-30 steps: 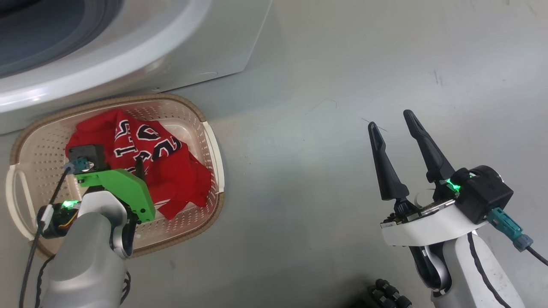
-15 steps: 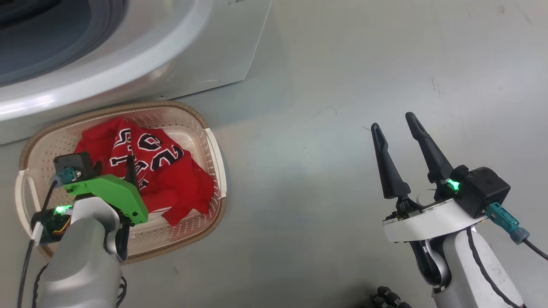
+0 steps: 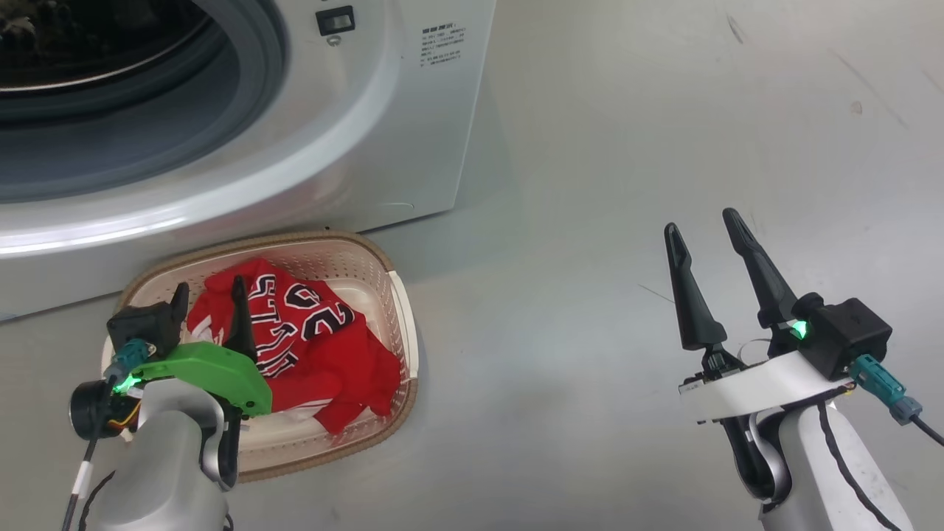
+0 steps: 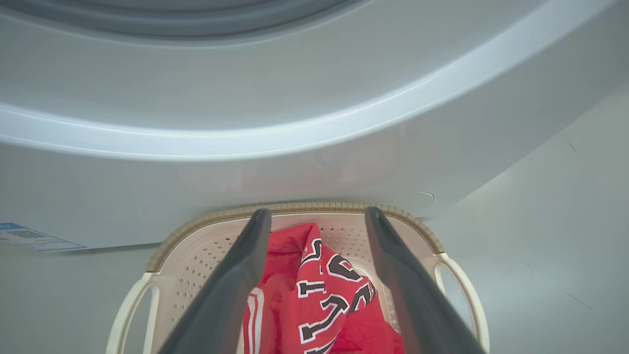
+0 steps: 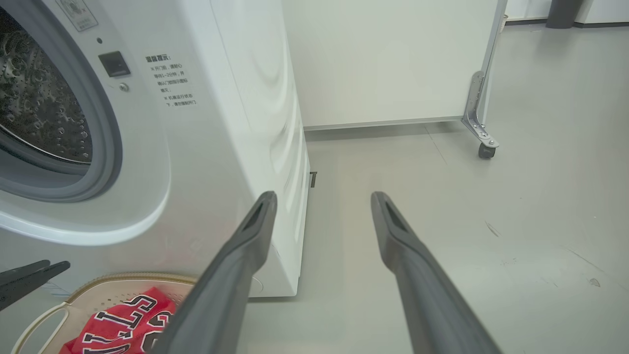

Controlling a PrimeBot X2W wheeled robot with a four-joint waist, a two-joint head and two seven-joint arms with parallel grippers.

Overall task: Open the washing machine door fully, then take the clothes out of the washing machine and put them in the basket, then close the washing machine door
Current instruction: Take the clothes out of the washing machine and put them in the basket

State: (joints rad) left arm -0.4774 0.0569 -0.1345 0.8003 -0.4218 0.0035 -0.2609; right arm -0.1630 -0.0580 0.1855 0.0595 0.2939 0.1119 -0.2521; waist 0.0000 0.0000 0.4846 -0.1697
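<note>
The cream basket with its brown rim stands on the floor against the white washing machine. Red clothes with dark white-edged numbers lie in it. My left gripper hovers open over the basket's left part, nothing between its fingers. From the left wrist, that gripper points at the basket's far rim, with the clothes below. My right gripper stands open and empty over bare floor to the right. The machine's opening shows the grey gasket and steel drum. The door is out of view.
A white panel on a caster stands behind and to the right of the machine. Grey floor stretches to the basket's right. A blue sticker sits low on the machine's front.
The head camera has tilted up, bringing more of the machine's opening into view. My left gripper has lifted off the clothes, and its open fingers now show above them. The right gripper keeps its pose.
</note>
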